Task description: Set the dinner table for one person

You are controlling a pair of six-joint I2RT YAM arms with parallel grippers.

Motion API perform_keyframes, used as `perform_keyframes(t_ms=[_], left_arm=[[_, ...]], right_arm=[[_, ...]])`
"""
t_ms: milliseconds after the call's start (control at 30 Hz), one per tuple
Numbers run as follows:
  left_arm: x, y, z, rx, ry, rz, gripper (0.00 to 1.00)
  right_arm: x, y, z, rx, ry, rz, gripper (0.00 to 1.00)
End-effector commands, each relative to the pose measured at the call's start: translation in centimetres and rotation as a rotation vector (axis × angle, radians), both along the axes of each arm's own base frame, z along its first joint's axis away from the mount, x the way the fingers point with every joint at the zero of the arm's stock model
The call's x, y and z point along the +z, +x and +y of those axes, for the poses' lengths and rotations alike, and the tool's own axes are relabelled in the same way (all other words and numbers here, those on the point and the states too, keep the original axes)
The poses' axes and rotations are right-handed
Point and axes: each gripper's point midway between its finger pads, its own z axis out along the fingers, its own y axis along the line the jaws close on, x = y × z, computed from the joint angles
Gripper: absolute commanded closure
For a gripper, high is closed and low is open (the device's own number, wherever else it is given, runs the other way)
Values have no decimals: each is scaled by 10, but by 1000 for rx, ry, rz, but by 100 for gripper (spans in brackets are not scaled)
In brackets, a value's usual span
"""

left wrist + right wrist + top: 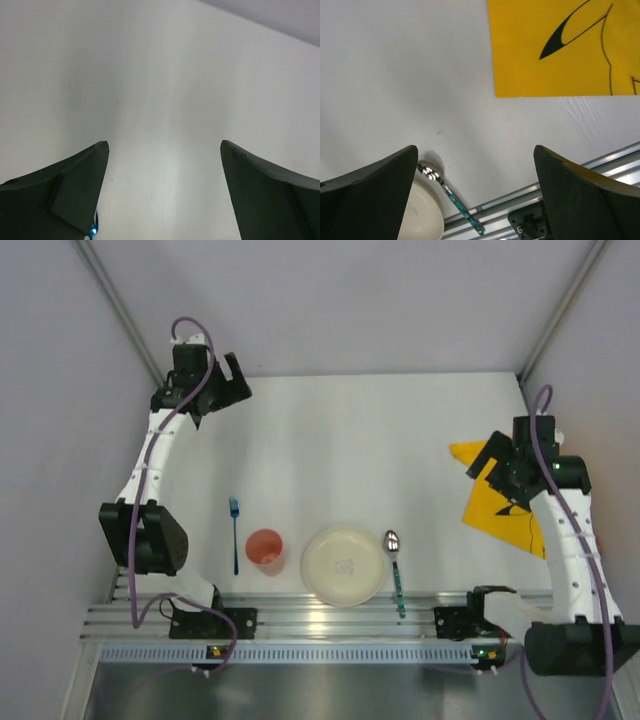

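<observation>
Sitting btwn grey walls (350,300), white dinner table (350,440) w/ slotted rail (330,652).

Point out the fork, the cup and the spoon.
Slim blue fork (235,540), top view, mid-handle.
Round orange-red cup (265,547), top view, inner bottom.
Metal spoon with green handle (392,540), top view, shiny bowl.

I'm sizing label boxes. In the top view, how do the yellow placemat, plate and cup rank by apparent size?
1. Yellow placemat, even partly hidden.
2. Cream plate.
3. Orange cup, clearly smallest.
</observation>
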Motion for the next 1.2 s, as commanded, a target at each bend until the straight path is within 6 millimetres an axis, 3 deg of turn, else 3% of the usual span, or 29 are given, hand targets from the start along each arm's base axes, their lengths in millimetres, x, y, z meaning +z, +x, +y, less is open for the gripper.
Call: perform_keyframes(t_ms=[0,67,133,167,200,300,333,367,567,667,767,800,833,933,1000,1067,1100,1167], left_arm=[[-5,-36,-46,-129,-207,89,1],[-11,-49,-63,-179,-203,108,1],[-23,-62,-81,-198,-133,128,1],[-24,-68,-84,-202,-114,137,1],[-27,-73,-94,-232,-109,150,1],[-39,-89,-98,-252,-78,199,1],[-46,-93,-96,-245,-67,212,1],[-40,-97,-94,-248,-62,194,1],[-38,-110,-69,-182,38,188,1],[-44,-117,-65,-188,62,215,1],[-47,-121,-61,-180,76,225,1],[-47,-122,-60,-174,82,222,1],[-49,-124,-59,-172,82,227,1],[-50,-126,-58,-175,85,230,1],[-51,-126,-59,-178,82,235,1],[-52,-125,-61,-180,77,236,1],[-50,-123,-61,-178,75,230,1],[-49,-121,-60,-170,74,226,1]], right_arm=[[-13,27,-51,-176,-81,103,0],[-34,32,-68,-251,-32,168,0],[-67,37,-73,-280,32,254,0],[-84,48,-74,-274,57,270,0],[-99,49,-71,-267,78,303,1],[-135,61,-63,-234,138,368,4],[-145,61,-61,-227,149,385,4],[-158,64,-60,-220,162,407,4],[-191,82,-53,-176,208,417,8],[-212,78,-53,-181,206,466,32],[-227,73,-52,-179,206,481,66],[-232,67,-51,-180,208,496,90],[-235,66,-51,-182,205,503,100],[-233,70,-48,-174,214,491,100],[-212,92,-38,-127,198,433,100],[-187,115,-12,-50,180,384,100],[-159,137,0,-17,174,335,100],[-131,160,49,91,166,289,100]])
